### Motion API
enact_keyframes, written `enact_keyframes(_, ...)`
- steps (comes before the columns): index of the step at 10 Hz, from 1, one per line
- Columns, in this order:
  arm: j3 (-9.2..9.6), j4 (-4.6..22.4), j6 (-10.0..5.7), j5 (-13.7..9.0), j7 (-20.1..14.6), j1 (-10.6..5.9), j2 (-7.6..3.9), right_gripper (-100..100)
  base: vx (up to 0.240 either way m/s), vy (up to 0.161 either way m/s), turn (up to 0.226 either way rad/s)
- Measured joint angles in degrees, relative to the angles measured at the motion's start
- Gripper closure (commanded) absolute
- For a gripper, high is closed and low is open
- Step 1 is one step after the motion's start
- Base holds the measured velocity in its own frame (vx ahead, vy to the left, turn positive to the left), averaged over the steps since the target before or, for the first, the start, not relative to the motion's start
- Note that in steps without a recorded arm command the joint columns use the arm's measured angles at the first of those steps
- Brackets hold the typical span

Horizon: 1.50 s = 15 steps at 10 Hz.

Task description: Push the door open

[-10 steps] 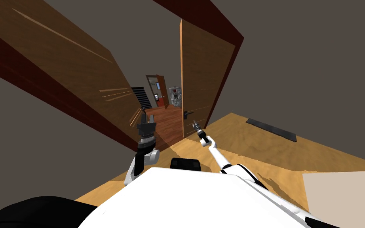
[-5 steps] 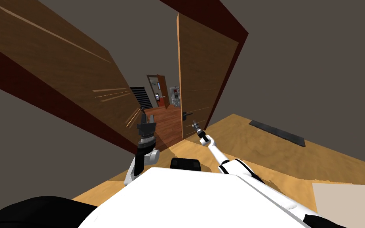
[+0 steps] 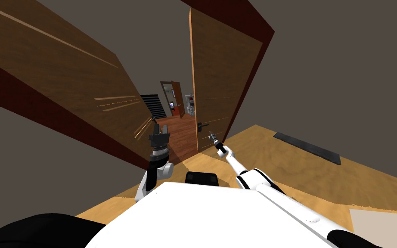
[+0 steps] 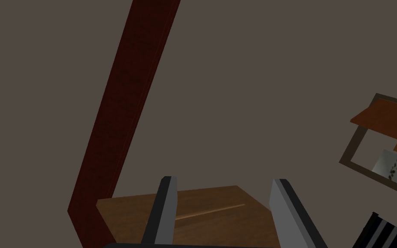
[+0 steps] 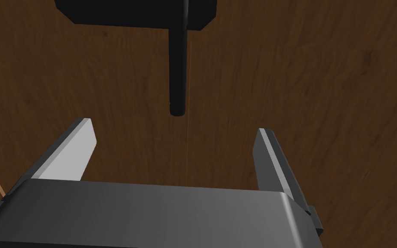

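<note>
Overhead, from the head camera, the door (image 3: 219,86) is a brown wood-grain leaf standing ajar in a dark red frame (image 3: 260,56), its lighter edge facing the gap and a dark handle (image 3: 202,126) low on its face. A second brown panel (image 3: 64,73) splays across the other side of the opening. Through the gap lie a reddish plank floor (image 3: 180,129), a dark slatted blind and a far doorway (image 3: 172,97). The near floor (image 3: 279,168) is pale wood, with a dark mat (image 3: 307,147) against the grey-brown wall (image 3: 344,77). The left gripper (image 3: 155,125) is raised in front of the gap; the right gripper (image 3: 212,136) reaches to the door just below the handle.

Along the left wrist camera, the left gripper (image 4: 225,206) has its jaws wide and empty, with a strip of brown wood (image 4: 210,213) beyond them, the dark red frame (image 4: 124,107) and bare grey-brown wall (image 4: 258,86).

Along the right wrist camera, the right gripper (image 5: 172,146) also has its jaws spread wide, holding nothing. The door (image 5: 322,86) shows close as dark wood grain, and the black handle (image 5: 177,69) hangs from its plate, its tip just beyond the fingertips and apart from both fingers (image 5: 70,150).
</note>
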Motion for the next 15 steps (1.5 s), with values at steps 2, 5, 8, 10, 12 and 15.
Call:
enact_keyframes(2,0.44,2.2,-0.19,0.6,-0.9,-1.4,-0.13,-100,0.067,-0.061,0.031)
enact_keyframes(5,0.27,2.4,-0.17,0.5,-0.8,-1.45,-0.06,-100,0.141,0.057,0.022)
enact_keyframes(8,-0.18,2.6,-0.07,0.3,-0.3,-1.46,0.21,-100,0.203,0.082,0.037)
enact_keyframes(10,-0.58,2.8,-0.07,0.1,0.2,-1.47,0.45,-100,0.206,0.091,0.035)
enact_keyframes(12,-0.93,2.9,0.04,0.0,0.6,-1.44,0.63,-100,0.173,0.098,0.028)
enact_keyframes(15,-1.21,3.0,0.09,-0.2,1.0,-1.45,0.8,100,0.09,0.025,0.007)
